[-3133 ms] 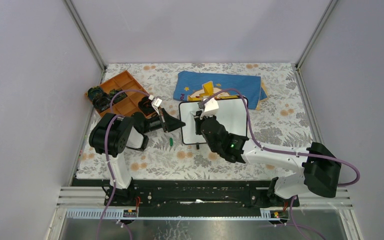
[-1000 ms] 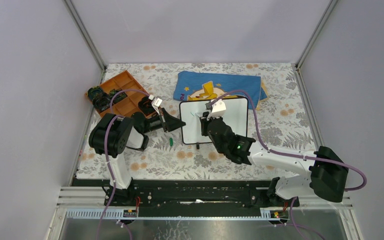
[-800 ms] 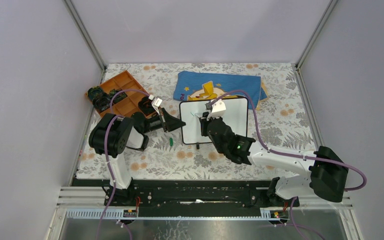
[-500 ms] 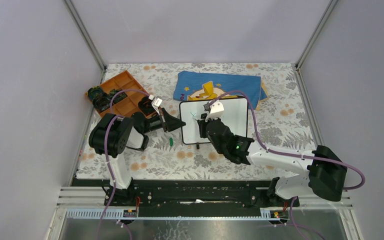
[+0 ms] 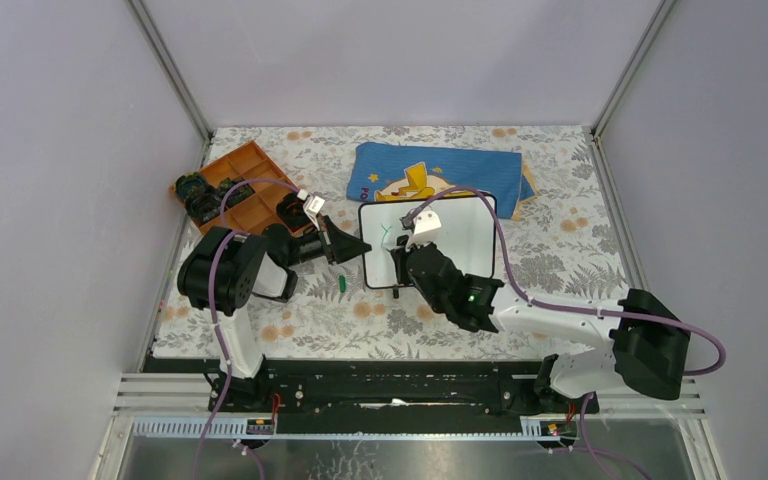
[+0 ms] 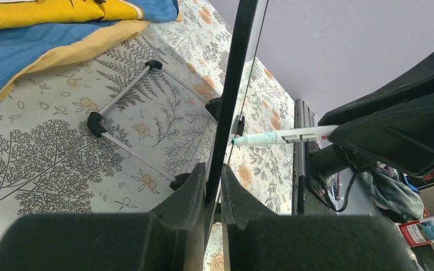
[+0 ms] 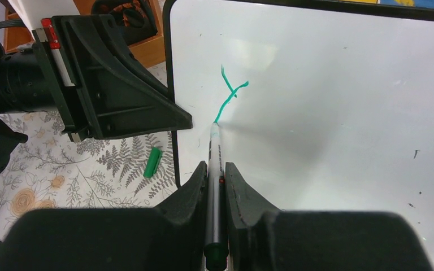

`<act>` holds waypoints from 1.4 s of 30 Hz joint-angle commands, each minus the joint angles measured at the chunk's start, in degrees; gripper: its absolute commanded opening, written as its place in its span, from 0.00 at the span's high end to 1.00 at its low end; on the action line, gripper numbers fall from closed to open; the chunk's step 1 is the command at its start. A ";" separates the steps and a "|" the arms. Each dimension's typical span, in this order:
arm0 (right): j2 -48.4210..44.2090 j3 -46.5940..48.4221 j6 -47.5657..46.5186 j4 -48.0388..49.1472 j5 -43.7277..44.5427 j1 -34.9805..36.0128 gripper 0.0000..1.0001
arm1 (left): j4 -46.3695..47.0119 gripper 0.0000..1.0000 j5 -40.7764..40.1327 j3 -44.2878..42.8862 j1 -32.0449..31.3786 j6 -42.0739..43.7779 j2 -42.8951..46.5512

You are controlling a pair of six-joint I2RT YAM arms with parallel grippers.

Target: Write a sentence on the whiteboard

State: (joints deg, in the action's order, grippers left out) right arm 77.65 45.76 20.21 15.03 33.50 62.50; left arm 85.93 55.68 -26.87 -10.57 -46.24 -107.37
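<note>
The whiteboard (image 5: pixel 460 245) stands on the floral mat, white with a thin black frame (image 6: pixel 234 84). My left gripper (image 5: pixel 360 250) is shut on its left edge, and both fingers (image 6: pixel 192 192) pinch the frame. My right gripper (image 7: pixel 216 172) is shut on a green marker (image 7: pixel 215 152), over the board's left part (image 5: pixel 398 258). The marker's tip touches the lower end of a green Y-shaped mark (image 7: pixel 230 96), the only writing of the sentence that shows. In the left wrist view the marker (image 6: pixel 277 136) points at the board's face.
The marker's green cap (image 5: pixel 343 284) lies on the mat left of the board (image 7: pixel 152 162). A blue cloth with a yellow figure (image 5: pixel 440 170) lies behind the board. An orange tray (image 5: pixel 245 185) with dark parts sits at the back left.
My right gripper has slid toward the near left with the marker, and the green mark on the board has grown into a Y shape. The left gripper has stayed put on the frame.
</note>
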 commanded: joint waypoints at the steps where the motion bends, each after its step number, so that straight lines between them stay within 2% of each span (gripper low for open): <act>1: -5.00 0.31 -0.04 -0.01 1.44 0.33 1.00 | -0.89 0.99 -0.14 0.77 -0.31 1.46 0.98; 11: -10.59 -0.66 -2.72 -2.53 5.80 -1.15 1.00 | -1.11 0.99 -0.05 0.76 -0.26 1.59 0.87; 25: -7.60 0.87 -3.24 -1.45 2.40 -1.77 1.00 | -2.07 1.00 0.04 0.85 -0.42 2.27 1.24; 42: -4.41 2.17 -3.55 0.76 2.67 -2.55 1.00 | -2.87 1.00 0.13 0.86 -0.68 2.73 1.53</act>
State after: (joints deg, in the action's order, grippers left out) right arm 72.53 45.47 17.34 12.73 36.32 60.58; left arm 85.25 55.70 -26.87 -10.90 -45.17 -107.07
